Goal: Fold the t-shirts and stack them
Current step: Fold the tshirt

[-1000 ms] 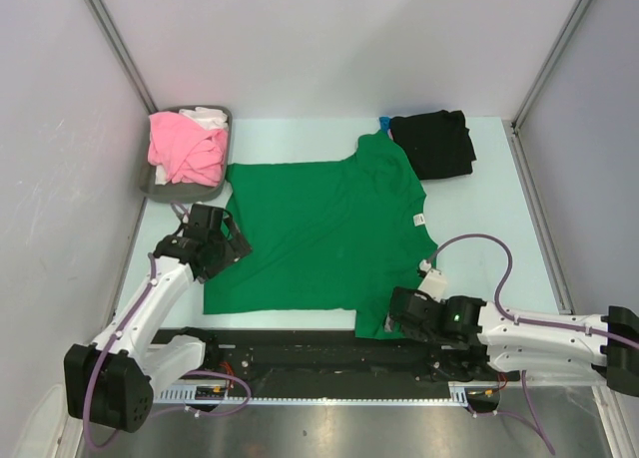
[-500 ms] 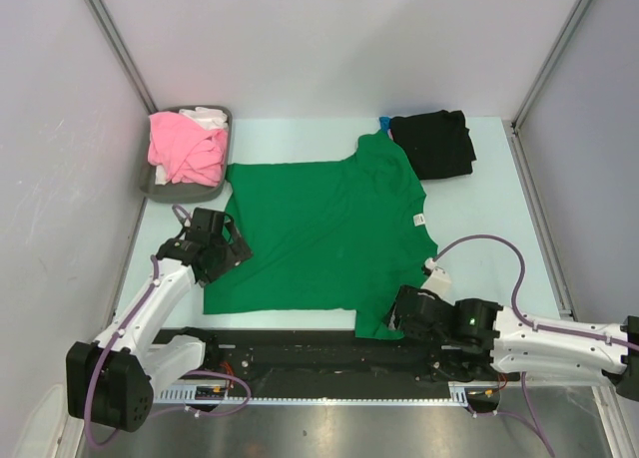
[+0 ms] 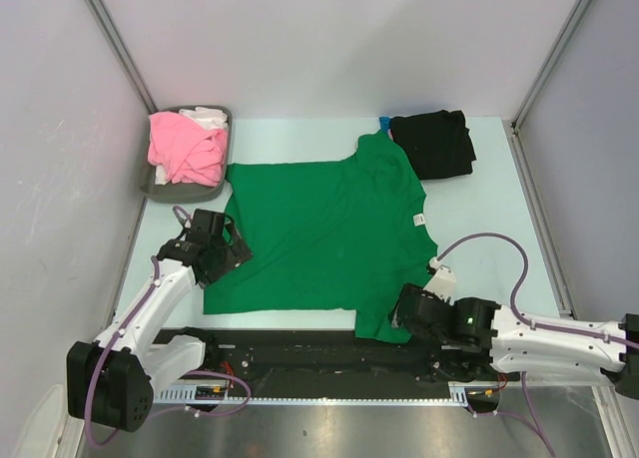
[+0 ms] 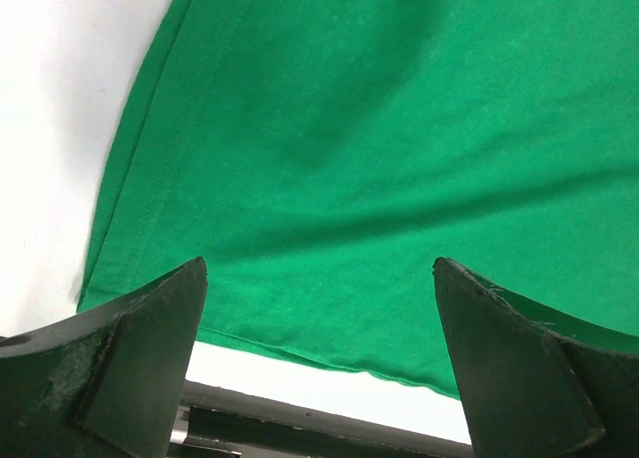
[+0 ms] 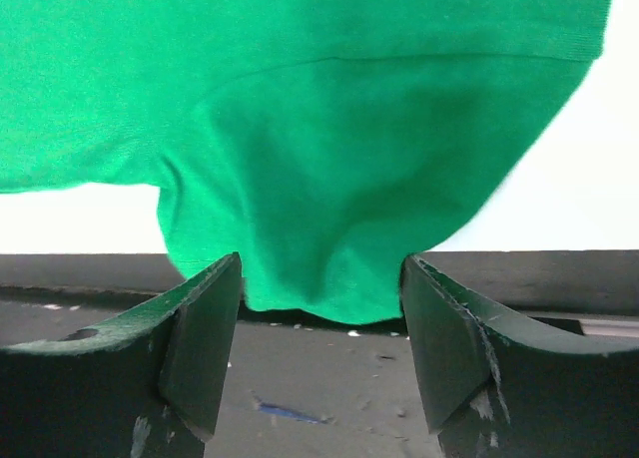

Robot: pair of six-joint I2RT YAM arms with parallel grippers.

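A bright green t-shirt (image 3: 319, 233) lies spread flat across the middle of the table, with a small white neck label (image 3: 420, 219) near its right side. One sleeve (image 3: 374, 323) hangs over the near table edge. My left gripper (image 3: 232, 246) is open over the shirt's left hem (image 4: 300, 348). My right gripper (image 3: 401, 318) is open with the hanging green sleeve (image 5: 319, 238) between its fingers. A folded black t-shirt (image 3: 434, 144) lies at the back right, with a bit of blue cloth (image 3: 382, 125) at its left edge. Pink (image 3: 185, 147) and white (image 3: 208, 117) t-shirts sit piled in the tray.
A dark grey tray (image 3: 170, 189) stands at the back left corner. Grey walls close in the table on three sides. A black rail (image 3: 300, 353) runs along the near edge under the arms' bases.
My right gripper has risen slightly at the table's front edge by the hanging sleeve. My left gripper has barely moved. The shirt lies as before.
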